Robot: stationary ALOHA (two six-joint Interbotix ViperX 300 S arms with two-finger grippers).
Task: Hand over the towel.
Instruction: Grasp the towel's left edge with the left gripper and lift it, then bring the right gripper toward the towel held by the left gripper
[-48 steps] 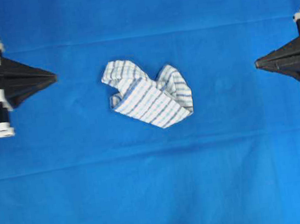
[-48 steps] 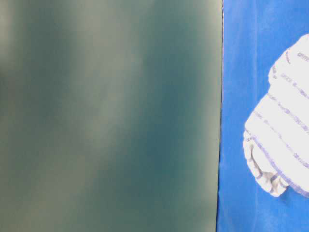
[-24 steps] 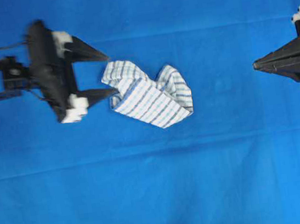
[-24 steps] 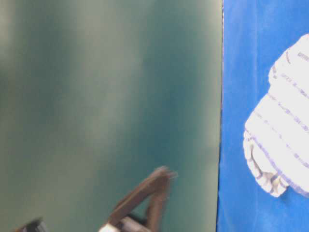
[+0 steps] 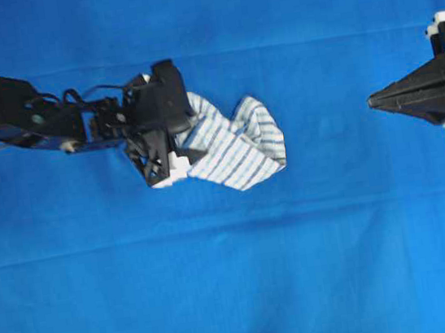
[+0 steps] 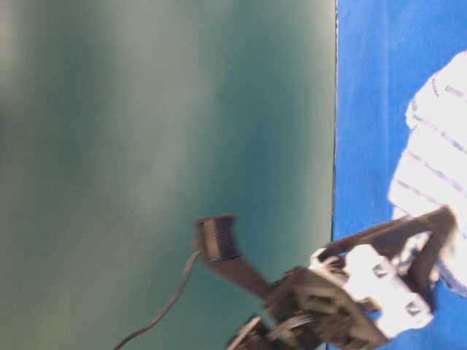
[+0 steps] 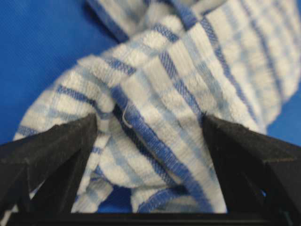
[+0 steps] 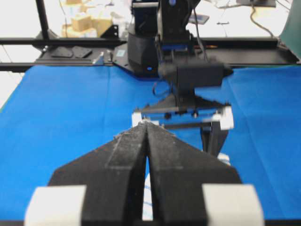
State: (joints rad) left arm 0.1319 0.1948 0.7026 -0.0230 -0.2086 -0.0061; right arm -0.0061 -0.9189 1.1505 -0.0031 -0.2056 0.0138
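Observation:
The towel (image 5: 236, 144), a crumpled white cloth with blue and grey check stripes, lies in the middle of the table. It also shows at the right edge of the table-level view (image 6: 438, 146). My left gripper (image 5: 175, 127) has come down over its left end. In the left wrist view the towel (image 7: 188, 70) bulges up between the two black fingers, and the left gripper (image 7: 149, 120) is open with its jaws on either side of the fold. My right gripper (image 5: 371, 101) hangs at the far right, well clear of the towel. Seen from its wrist, the right gripper (image 8: 146, 123) is shut and empty.
A large plain blue cloth (image 5: 237, 279) covers the whole table. A dark green backdrop (image 6: 160, 146) fills the left of the table-level view. The left arm's base (image 8: 150, 42) and a black frame rail (image 8: 56, 41) stand behind the table in the right wrist view.
The left gripper opened, left its rest spot at the left edge and swung right and down onto the towel's left end. The right gripper edged slightly left and stayed shut.

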